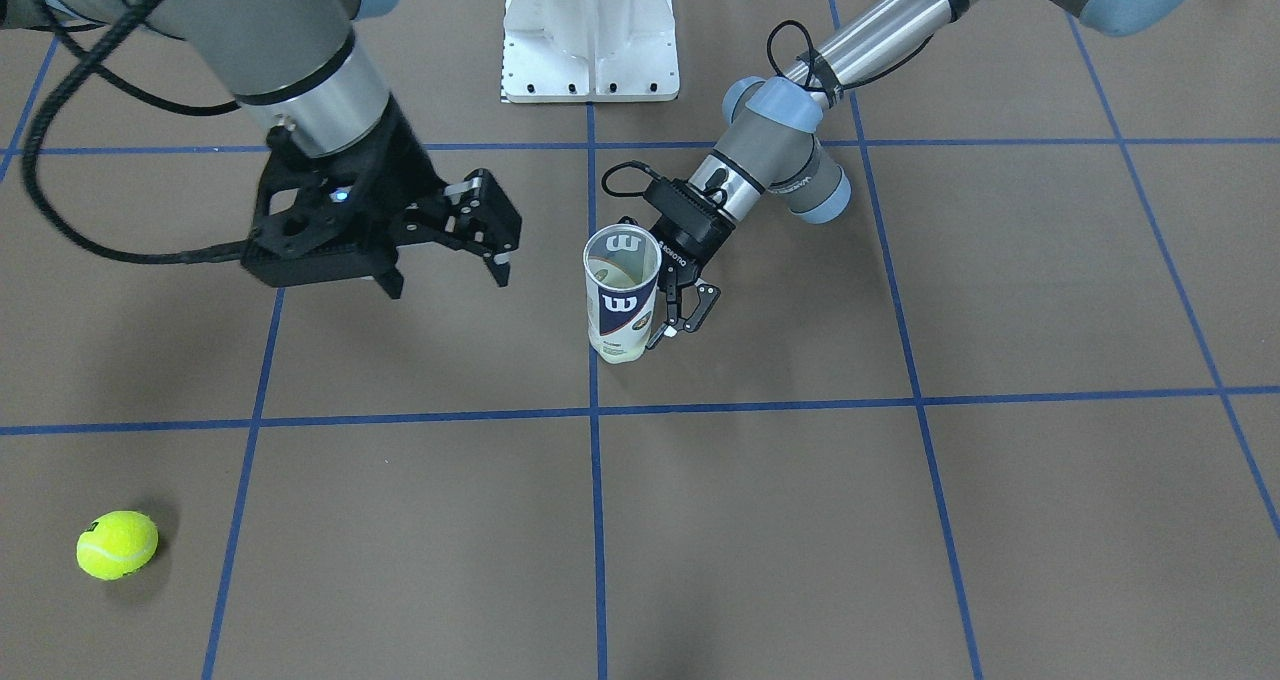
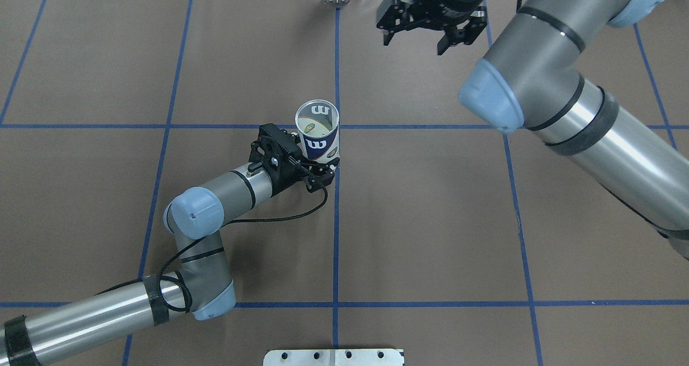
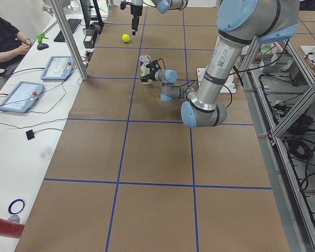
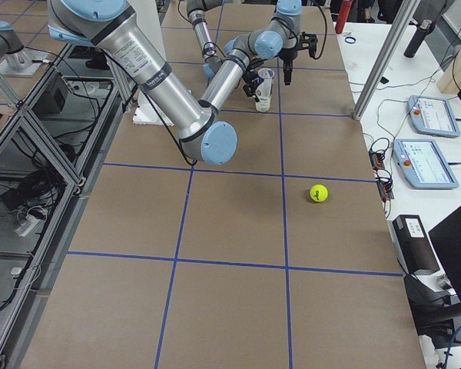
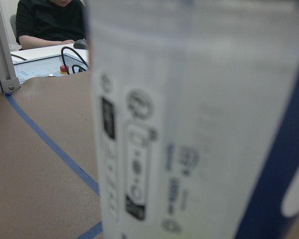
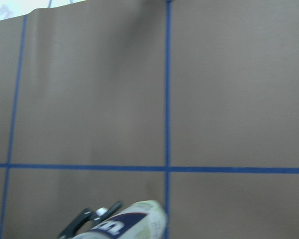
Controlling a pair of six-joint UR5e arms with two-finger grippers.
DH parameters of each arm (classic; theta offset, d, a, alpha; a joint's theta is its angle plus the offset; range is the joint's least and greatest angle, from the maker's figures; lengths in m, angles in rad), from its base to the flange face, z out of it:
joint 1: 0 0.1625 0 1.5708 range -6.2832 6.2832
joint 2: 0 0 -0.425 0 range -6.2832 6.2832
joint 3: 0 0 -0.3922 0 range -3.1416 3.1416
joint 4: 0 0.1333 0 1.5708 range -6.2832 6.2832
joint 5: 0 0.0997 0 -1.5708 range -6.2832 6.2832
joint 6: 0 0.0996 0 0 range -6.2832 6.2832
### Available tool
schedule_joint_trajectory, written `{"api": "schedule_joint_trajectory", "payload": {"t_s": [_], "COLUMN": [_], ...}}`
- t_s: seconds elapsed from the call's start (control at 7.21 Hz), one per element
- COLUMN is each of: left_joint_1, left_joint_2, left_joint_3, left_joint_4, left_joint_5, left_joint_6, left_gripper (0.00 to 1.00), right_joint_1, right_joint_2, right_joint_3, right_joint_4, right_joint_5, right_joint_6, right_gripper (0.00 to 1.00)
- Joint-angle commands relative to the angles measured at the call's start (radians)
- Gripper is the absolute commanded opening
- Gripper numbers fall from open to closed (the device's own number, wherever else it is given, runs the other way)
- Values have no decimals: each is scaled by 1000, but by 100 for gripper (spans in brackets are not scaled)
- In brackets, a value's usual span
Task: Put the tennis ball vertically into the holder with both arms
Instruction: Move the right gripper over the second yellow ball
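Filling the left wrist camera, blurred and very close, the can (image 5: 189,124) is standing upright at the middle of the bench (image 1: 900,520), its open mouth facing up and nothing visible inside. In the overhead view the left fingers (image 2: 317,164) are sitting at about 7 o'clock of the can, spread to either side of its lower wall; whether they are pressing it or only flanking it cannot be told. The right fingers (image 1: 450,260) are hanging well above the bench with nothing between them, spread apart, at roughly 9 o'clock of the can in the front view. The tennis ball (image 1: 117,544) is lying alone far off at about 8 o'clock in that view, well apart from both arms. The step in hand looks like fetching the ball, so the right arm is probably needing to travel out and down, centring the spread fingers over the ball before closing, since a round ball is likely to roll away from an off-centre pinch. Meanwhile the left arm is best keeping the can steady and plumb, because the light, tall can is liable to tip if nudged.
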State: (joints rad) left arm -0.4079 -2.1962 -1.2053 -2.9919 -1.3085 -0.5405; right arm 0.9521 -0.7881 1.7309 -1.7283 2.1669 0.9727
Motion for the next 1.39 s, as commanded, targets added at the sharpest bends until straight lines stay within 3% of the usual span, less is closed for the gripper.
{"api": "schedule_joint_trajectory", "payload": {"t_s": [0.0,0.28,0.55,0.69,0.97,1.25], "left_joint_1": [0,-2,-2,-3,-2,-3], "left_joint_2": [0,1,1,1,1,1], "left_joint_3": [0,-2,-2,0,0,1], "left_joint_4": [-1,-1,-1,-1,-1,-1], "left_joint_5": [0,0,0,0,0,0], "left_joint_6": [1,1,1,1,2,5], "left_gripper": [99,99,99,99,99,99], "right_joint_1": [138,221,226,217,206,194], "right_joint_2": [-90,-178,-265,-266,-254,-243], "right_joint_3": [-60,-228,-422,-509,-576,-582], "right_joint_4": [-116,6,358,445,507,512], "right_joint_5": [8,8,5,1,-1,2], "right_joint_6": [-339,-603,-632,-635,-628,-624], "right_gripper": [100,100,100,100,100,100]}}
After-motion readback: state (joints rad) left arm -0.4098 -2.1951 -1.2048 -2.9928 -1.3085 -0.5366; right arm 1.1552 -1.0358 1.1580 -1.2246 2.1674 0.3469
